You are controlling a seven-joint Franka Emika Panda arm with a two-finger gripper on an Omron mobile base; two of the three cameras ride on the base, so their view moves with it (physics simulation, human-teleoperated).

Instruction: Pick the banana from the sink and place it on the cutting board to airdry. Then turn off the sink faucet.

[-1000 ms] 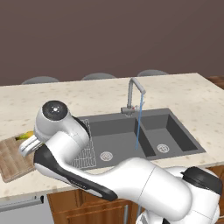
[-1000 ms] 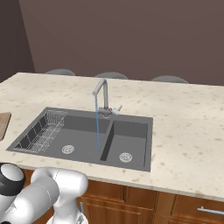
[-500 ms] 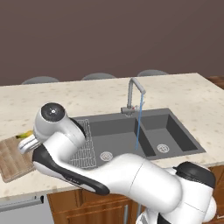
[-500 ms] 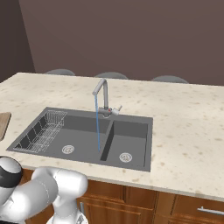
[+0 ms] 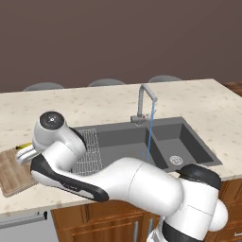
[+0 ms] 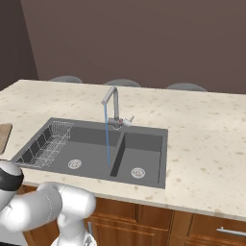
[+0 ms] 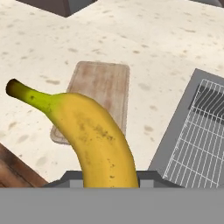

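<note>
In the hand view my gripper (image 7: pixel 109 178) is shut on the yellow banana (image 7: pixel 94 135), which rises up the picture to its dark tip. Beneath it lies the wooden cutting board (image 7: pixel 99 94) on the speckled counter. From the left base view a bit of the banana (image 5: pixel 22 147) peeks out beside my hand, above the cutting board (image 5: pixel 10 174) to the left of the sink (image 5: pixel 189 137). The sink faucet (image 5: pixel 142 101) stands behind the basins with a thin stream of water (image 5: pixel 150 134) running from its spout. In the right base view the faucet (image 6: pixel 111 102) pours into the sink (image 6: pixel 144 144).
A white wire rack (image 5: pixel 90 153) sits at the left end of the large basin, next to the board; it also lies at the right in the hand view as the rack (image 7: pixel 197 144). My own arm covers the counter's front edge. Grey chair backs (image 6: pixel 120 82) stand beyond the counter.
My hand with the banana has edged a little to the left over the board. The water keeps running.
</note>
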